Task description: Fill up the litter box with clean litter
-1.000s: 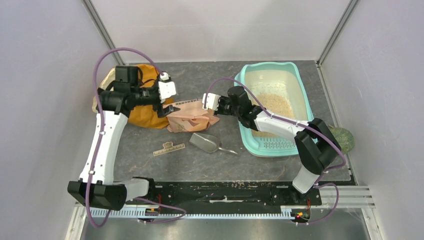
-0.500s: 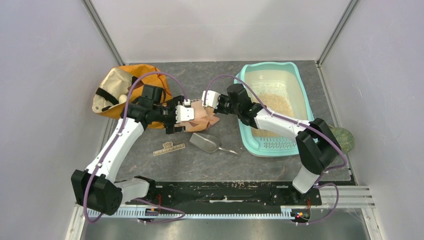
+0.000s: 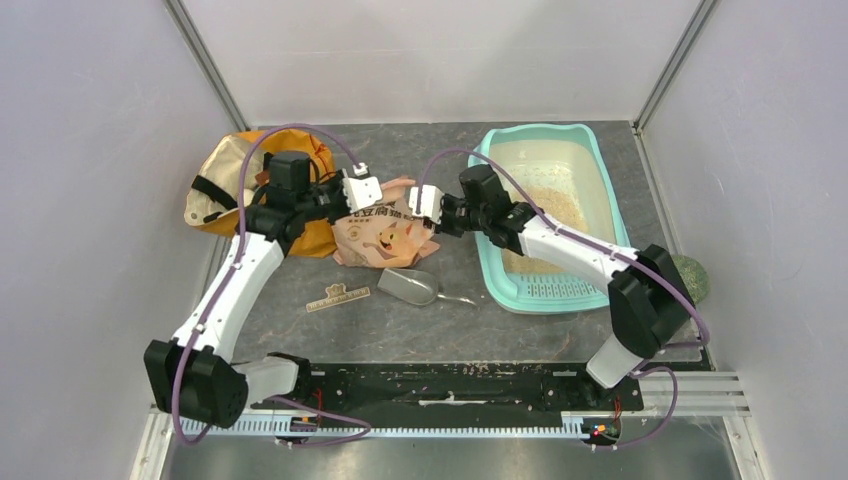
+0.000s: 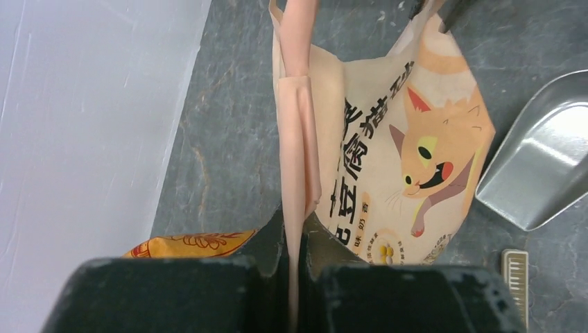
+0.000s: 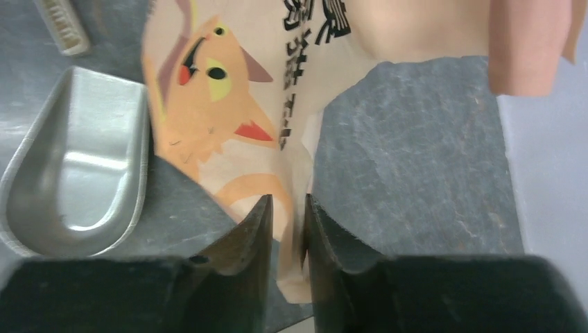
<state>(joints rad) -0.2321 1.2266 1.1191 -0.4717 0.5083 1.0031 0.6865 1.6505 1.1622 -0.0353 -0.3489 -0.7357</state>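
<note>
The teal litter box [image 3: 490, 262] lies at the right, with pale clean litter [image 3: 552, 206] spread over part of its cream floor. A peach-pink printed pouch [image 3: 385, 238] stands between my two grippers, its cartoon face toward the camera. My left gripper [image 3: 364, 198] is shut on the pouch's left edge. In the left wrist view the jaws [image 4: 292, 234] pinch a thin fold of the pouch [image 4: 388, 159]. My right gripper [image 3: 418, 214] is at the pouch's right corner. Its jaws [image 5: 288, 208] stand slightly apart, and the pouch [image 5: 229, 104] corner hangs loose between them.
A silver metal scoop [image 3: 410, 285] lies just in front of the pouch. A small wooden strip [image 3: 337, 297] lies to the left of the scoop. An orange fabric bag [image 3: 225, 180] sits at the back left, behind my left arm. A green object [image 3: 690, 278] lies beside the box's right rim.
My left arm came down to the pouch and shut on its left edge. The pouch now stands up, face showing. My right gripper's jaws have parted from shut.
</note>
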